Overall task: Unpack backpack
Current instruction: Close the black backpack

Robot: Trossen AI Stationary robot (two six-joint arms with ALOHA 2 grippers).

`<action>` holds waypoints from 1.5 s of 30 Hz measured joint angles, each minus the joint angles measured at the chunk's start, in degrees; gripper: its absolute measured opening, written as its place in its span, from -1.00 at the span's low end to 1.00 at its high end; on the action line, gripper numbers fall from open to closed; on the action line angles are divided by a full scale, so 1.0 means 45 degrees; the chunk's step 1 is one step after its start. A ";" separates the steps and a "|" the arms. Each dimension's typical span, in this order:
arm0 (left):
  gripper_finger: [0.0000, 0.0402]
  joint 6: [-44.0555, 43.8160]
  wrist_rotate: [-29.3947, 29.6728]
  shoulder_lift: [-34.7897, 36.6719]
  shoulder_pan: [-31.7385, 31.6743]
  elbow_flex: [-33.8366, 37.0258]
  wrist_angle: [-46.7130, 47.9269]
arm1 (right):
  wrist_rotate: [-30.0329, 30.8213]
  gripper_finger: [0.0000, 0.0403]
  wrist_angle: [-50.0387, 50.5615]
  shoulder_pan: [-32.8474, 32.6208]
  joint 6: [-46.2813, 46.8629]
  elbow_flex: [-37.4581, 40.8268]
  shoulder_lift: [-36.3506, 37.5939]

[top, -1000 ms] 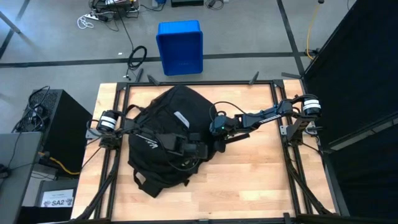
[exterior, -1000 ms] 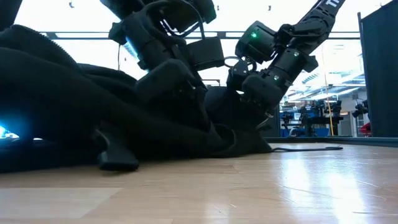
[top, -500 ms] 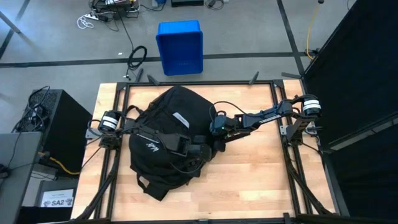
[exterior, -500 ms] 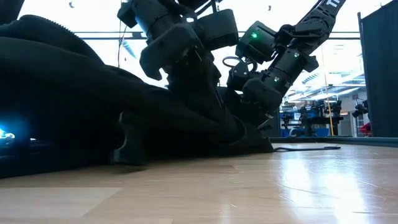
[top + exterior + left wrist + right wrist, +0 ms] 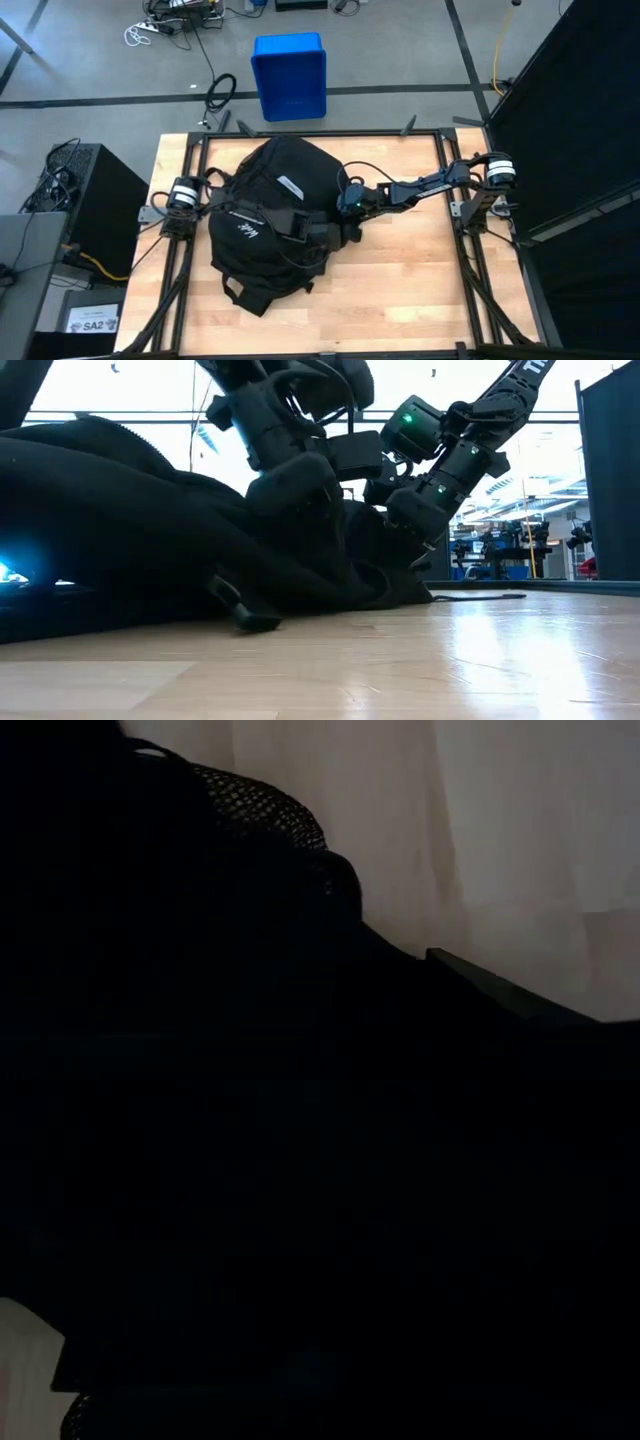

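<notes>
Crowding backpack (image 5: 265, 240): left pincer (image 5: 325, 238) state unclear, right pincer (image 5: 345, 215) closed; blue bin (image 5: 289, 76) beyond table.

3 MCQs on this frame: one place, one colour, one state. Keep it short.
1. Where does the backpack lie?
A. left half of the table
B. on the floor
C. table's right edge

2. What colour is the bin beyond the table?
A. red
B. blue
C. green

3. How does the backpack sit?
A. hanging from an arm
B. upright on its base
C. lying flat on the wood

A: the high view shows it left of centre.
B: its plastic is plainly blue.
C: the low view shows it slumped on the tabletop.
</notes>
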State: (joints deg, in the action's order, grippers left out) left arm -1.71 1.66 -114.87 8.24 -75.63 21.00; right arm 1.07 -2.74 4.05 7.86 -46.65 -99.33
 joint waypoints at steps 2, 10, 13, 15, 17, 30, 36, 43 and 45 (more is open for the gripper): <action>-0.04 -0.0001 -0.0885 -0.0001 -0.0048 0.0013 -0.0165 | 0.0078 -1.00 0.0072 -0.0010 0.0000 0.0000 0.0000; -0.06 0.0330 -0.3537 -0.0039 0.0070 -0.0593 0.0411 | -0.0101 -1.00 0.0138 0.0204 -0.0010 -0.0010 0.0005; -0.09 0.0319 -0.4007 -0.0046 0.0079 -0.0956 0.1159 | -0.0083 -1.00 0.0134 0.0194 -0.0015 -0.0015 0.0005; -0.12 0.0335 -0.4333 -0.0049 0.0079 -0.1148 0.1595 | -0.0050 -1.00 0.0139 0.0194 -0.0015 -0.0015 0.0005; -0.15 0.0348 -0.4437 -0.0049 0.0094 -0.1303 0.1994 | -0.0045 -1.00 0.0141 0.0194 -0.0015 -0.0019 0.0005; -0.22 0.0893 -0.0549 -0.0073 0.0138 -0.2797 0.3784 | 0.0281 -1.00 0.0214 0.0151 -0.0015 -0.0019 0.0015; -0.22 0.1344 0.1203 -0.0068 0.0149 -0.2946 0.3719 | 0.0246 -1.00 0.0214 0.0014 -0.0015 -0.0019 0.0015; -0.22 0.1355 0.2352 -0.0151 0.0021 -0.2857 0.3532 | 0.0043 -1.00 0.0202 -0.0063 -0.0010 -0.0015 0.0015; -0.22 0.1356 0.2692 -0.0151 -0.0042 -0.2857 0.3490 | -0.0122 -1.00 0.0190 -0.0066 -0.0010 -0.0015 0.0015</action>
State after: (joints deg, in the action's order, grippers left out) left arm 4.39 13.78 -115.55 8.05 -88.49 36.71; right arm 0.52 -1.89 3.76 7.81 -46.72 -99.26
